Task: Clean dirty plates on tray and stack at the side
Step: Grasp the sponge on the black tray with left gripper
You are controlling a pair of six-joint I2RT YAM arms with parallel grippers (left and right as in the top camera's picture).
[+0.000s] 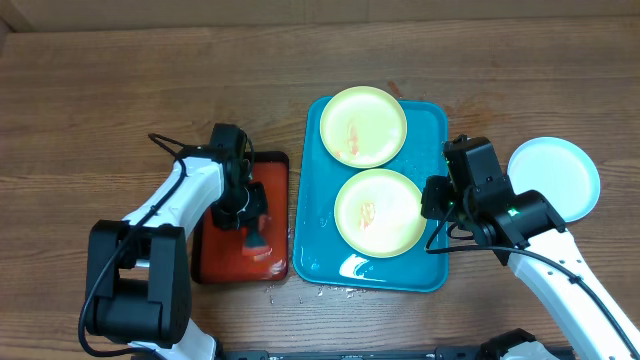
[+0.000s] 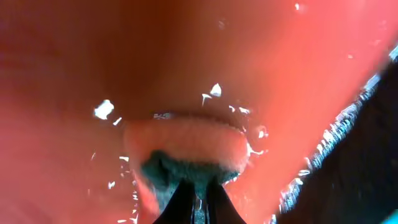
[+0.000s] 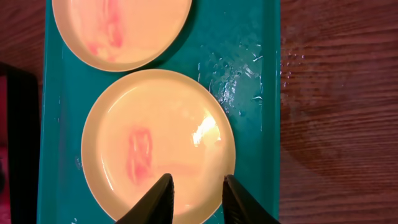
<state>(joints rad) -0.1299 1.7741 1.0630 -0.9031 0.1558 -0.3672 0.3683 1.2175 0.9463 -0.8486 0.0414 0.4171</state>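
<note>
Two pale yellow-green plates lie on the turquoise tray (image 1: 316, 228). The far plate (image 1: 363, 125) and the near plate (image 1: 378, 212) both carry reddish smears. A light blue plate (image 1: 560, 175) rests on the table right of the tray. My right gripper (image 3: 196, 180) is open over the near plate's (image 3: 155, 137) right rim, one finger above the plate and the other at its edge. My left gripper (image 2: 196, 202) is shut on a wet sponge (image 2: 186, 146) with a green scouring side, down in the red tray (image 2: 124, 50).
The red tray (image 1: 212, 262) with a black rim sits left of the turquoise tray. Water droplets lie on the turquoise tray's floor (image 3: 239, 68) and on the wood at its near edge. Bare wooden table surrounds both trays.
</note>
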